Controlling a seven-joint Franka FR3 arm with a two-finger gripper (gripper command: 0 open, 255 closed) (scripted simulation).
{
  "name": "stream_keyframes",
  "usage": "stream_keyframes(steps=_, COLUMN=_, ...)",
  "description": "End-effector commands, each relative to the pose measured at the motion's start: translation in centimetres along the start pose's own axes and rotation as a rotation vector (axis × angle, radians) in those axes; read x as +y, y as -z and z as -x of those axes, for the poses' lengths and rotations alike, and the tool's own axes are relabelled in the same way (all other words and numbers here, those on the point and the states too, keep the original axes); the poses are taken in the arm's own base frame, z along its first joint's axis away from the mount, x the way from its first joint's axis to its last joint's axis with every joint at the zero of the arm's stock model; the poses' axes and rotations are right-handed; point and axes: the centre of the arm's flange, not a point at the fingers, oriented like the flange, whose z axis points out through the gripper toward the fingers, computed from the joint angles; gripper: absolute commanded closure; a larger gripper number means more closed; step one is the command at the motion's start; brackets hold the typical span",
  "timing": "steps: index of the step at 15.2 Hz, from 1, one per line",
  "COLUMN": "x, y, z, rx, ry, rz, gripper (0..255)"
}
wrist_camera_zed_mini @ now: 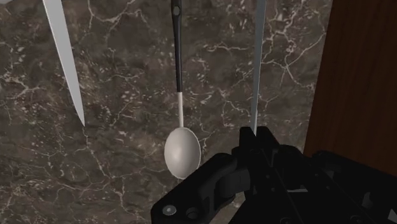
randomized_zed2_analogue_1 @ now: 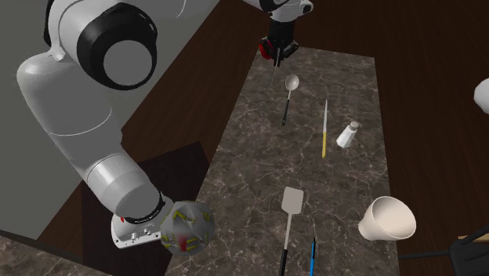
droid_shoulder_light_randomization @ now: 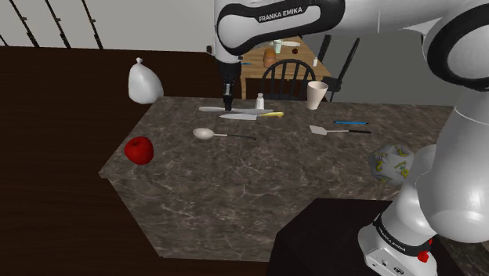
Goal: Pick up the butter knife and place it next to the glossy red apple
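Watching the grip is your first job: the gripper (droid_shoulder_light_randomization: 228,103) is holding the butter knife (droid_shoulder_light_randomization: 210,109) w/ its fingers drawn in tight on the thin grey strip. It's clamping off-centre, so the longer part is sticking out sideways. The knife is riding clear of the counter (droid_shoulder_light_randomization: 235,208), up by the bowl end of the spoon (droid_shoulder_light_randomization: 204,133), judging by the wrist view. You're risking the knife pivoting or sliding in that narrow pinch if you're swinging fast, b/c the free end is acting as a lever. A drop here is probably landing it on bare counter beside the spoon, away from the yellow-handled knife (droid_shoulder_light_randomization: 251,116) lying just beyond the spoon, and then you're re-picking from there. The red apple (droid_shoulder_light_randomization: 139,150) is sitting well off past the spoon's bowl end, near the counter's angled edge. So overshooting is risking the knife going over that edge, and coming in low is risking a nudge that's rolling the apple off. Nothing is standing btwn spoon and apple. The shaker (droid_shoulder_light_randomization: 259,101), cup (droid_shoulder_light_randomization: 317,94), spatula (droid_shoulder_light_randomization: 321,129) and blue pen (droid_shoulder_light_randomization: 350,122) are all sitting off the spoon's handle end, away from your route. The white bag (droid_shoulder_light_randomization: 145,82) is sitting beyond the spoon's bowl end on the far side.
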Motion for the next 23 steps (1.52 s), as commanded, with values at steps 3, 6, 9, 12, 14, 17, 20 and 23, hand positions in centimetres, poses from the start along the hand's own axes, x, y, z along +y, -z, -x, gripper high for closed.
stream_keyframes(steps=3, x=-0.2, y=-0.1, z=-5.5, rx=0.0, ry=0.0, rz=0.0, gripper=255)
stream_keyframes(steps=6, x=-0.2, y=-0.3, z=-9.4, rx=0.0, ry=0.0, rz=0.0, gripper=255)
stream_keyframes(steps=9, x=-0.2, y=-0.9, z=-12.2, rx=0.0, ry=0.0, rz=0.0, gripper=255)
stream_keyframes(steps=12, x=-0.2, y=-2.5, z=-12.1, rx=0.0, ry=0.0, rz=0.0, gripper=255)
stream_keyframes(steps=14, x=-0.2, y=-3.6, z=-12.0, rx=0.0, ry=0.0, rz=0.0, gripper=255)
stream_keyframes(steps=17, x=-0.2, y=-5.2, z=-11.9, rx=0.0, ry=0.0, rz=0.0, gripper=255)
stream_keyframes(steps=20, x=-0.2, y=-6.7, z=-11.9, rx=0.0, ry=0.0, rz=0.0, gripper=255)
stream_keyframes(steps=23, x=-0.2, y=-8.3, z=-11.8, rx=0.0, ry=0.0, rz=0.0, gripper=255)
